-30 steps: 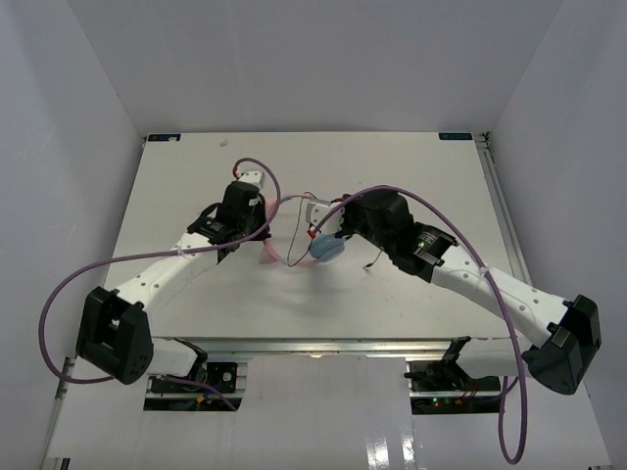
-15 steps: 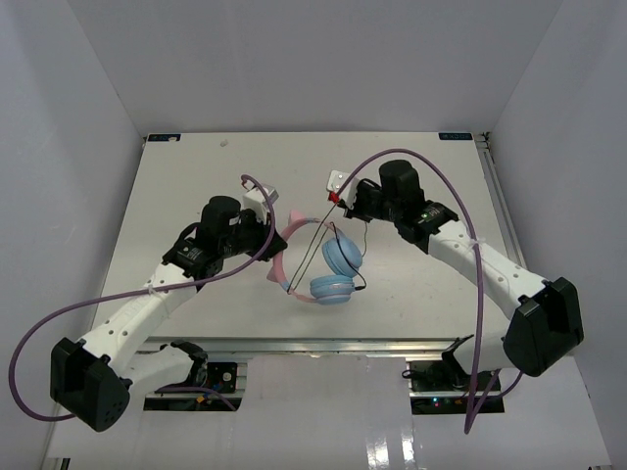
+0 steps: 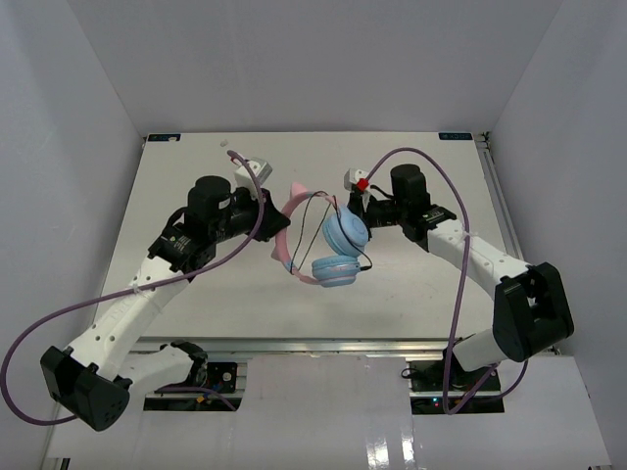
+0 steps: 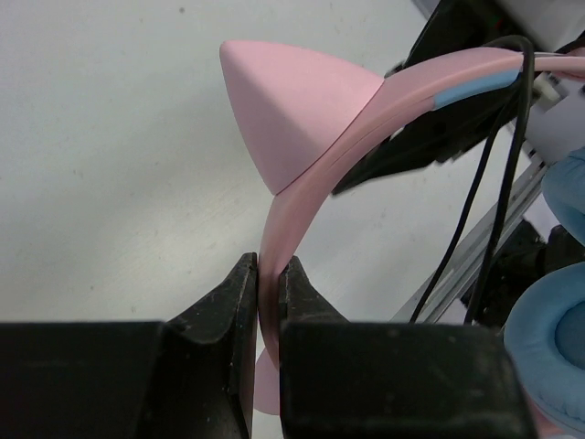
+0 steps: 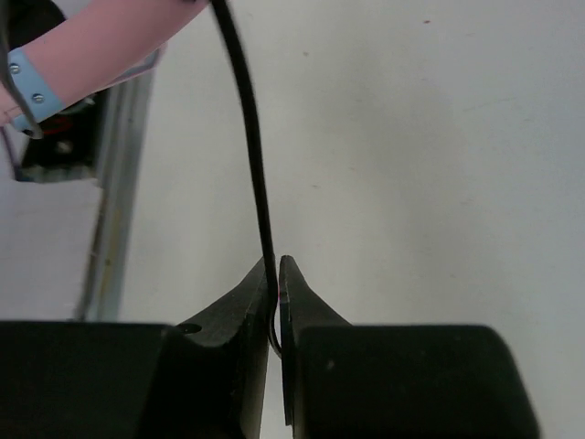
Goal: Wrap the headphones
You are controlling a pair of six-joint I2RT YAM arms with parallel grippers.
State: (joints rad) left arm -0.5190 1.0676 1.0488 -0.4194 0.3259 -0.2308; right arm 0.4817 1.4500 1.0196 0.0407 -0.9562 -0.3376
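Note:
The headphones hang in the air above the table's middle: a pink headband point(image 3: 287, 227) with a cat ear point(image 4: 292, 114) and two light-blue ear cups point(image 3: 344, 233) below it. My left gripper point(image 3: 271, 217) is shut on the headband point(image 4: 271, 283). My right gripper point(image 3: 355, 208) is shut on the thin black cable point(image 5: 259, 183), which runs from its jaws up toward the headband point(image 5: 101, 41). The cable point(image 3: 315, 211) loops over the headband and round the cups.
The white table point(image 3: 196, 274) has a metal rail along its near edge point(image 3: 323, 345). Thick purple arm cables point(image 3: 88, 304) arc beside both arms. White walls stand on three sides.
My left arm alone holds the headphones up off the table. My right gripper has drawn the cable down and to the right, and the headphones now hang higher with the cups together.

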